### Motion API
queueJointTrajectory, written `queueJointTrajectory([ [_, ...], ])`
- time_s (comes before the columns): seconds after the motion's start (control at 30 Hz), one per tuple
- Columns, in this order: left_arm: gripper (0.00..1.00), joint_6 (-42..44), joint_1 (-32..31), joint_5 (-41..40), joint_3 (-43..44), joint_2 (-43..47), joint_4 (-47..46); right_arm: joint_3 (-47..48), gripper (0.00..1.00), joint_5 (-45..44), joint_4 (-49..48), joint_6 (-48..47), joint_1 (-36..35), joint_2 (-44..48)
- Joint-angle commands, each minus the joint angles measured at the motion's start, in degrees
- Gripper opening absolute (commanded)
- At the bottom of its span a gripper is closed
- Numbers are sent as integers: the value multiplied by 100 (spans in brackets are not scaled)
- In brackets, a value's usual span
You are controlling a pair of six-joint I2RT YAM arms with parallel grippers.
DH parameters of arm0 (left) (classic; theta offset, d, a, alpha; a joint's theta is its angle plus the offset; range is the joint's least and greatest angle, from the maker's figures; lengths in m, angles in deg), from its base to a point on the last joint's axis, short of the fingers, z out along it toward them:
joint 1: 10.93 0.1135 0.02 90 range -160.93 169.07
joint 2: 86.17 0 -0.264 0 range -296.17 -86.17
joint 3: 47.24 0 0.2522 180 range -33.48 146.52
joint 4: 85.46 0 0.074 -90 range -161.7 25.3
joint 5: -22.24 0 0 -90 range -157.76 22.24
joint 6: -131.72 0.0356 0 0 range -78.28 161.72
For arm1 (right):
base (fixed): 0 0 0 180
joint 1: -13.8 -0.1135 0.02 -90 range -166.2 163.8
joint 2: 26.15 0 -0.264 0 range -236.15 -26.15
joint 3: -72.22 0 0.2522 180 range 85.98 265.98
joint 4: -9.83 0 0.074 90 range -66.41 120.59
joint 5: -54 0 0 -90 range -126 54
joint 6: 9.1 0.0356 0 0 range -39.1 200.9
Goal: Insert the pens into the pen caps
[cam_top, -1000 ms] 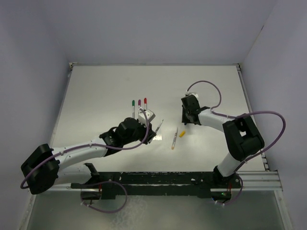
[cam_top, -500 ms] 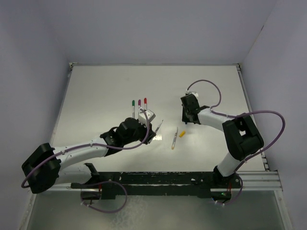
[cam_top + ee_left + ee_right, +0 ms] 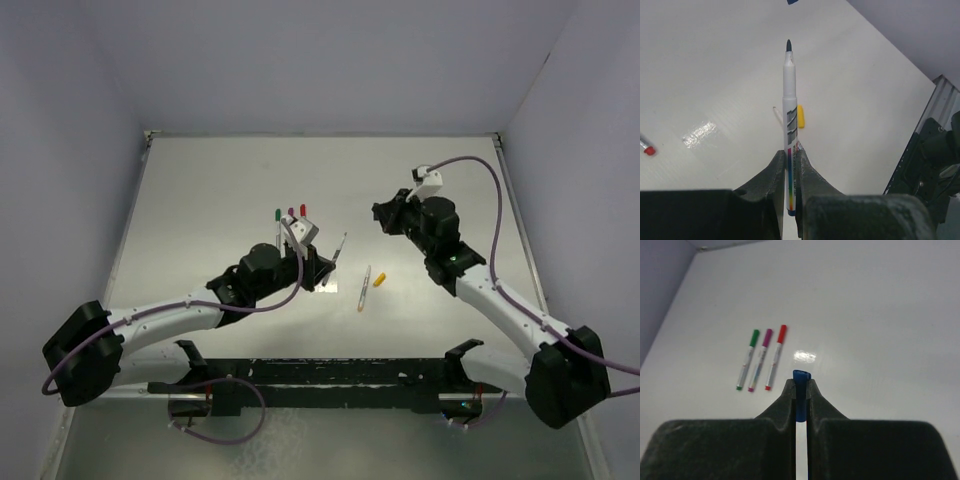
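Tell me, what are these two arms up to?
They are capping pens. The left pincer grips an uncapped pen, and the right pincer grips a blue cap; the two are apart, so this pair is not yet joined. Three capped pens, green, magenta and red, lie side by side on the table. Another bare pen and a yellow cap lie beside each other near the middle.

Bare table [image 3: 220, 180] is seen at the back and sides. The gap between the left gripper [image 3: 790, 159] and the right gripper [image 3: 800, 385] is partly filled by the held pen [image 3: 789, 90] and the blue cap [image 3: 800, 376]. Nearer, a loose pen [image 3: 364, 288] and a yellow cap [image 3: 380, 280] are laid in the way. Three capped pens [image 3: 760, 359] are laid by the left arm [image 3: 170, 318].
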Motion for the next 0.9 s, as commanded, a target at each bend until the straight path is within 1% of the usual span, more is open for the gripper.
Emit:
queueJointTrajectory([
  [0.0,0,-277,-4,112,65,-41,-1213,-525,0,850,-1806,279,-6,551],
  [0.2,0,-424,-5,252,457,-477,-1643,-909,0,1353,-3165,845,-6,712],
  [0.33,0,-537,-5,260,532,-612,-1865,-1109,0,1438,-3814,1107,-6,826],
  [0.57,0,-600,-3,215,539,-601,-1984,-1296,0,1440,-4108,1393,-6,983],
  [0.87,0,-618,-5,215,581,-630,-2006,-1358,0,1548,-4387,1581,-6,864],
])
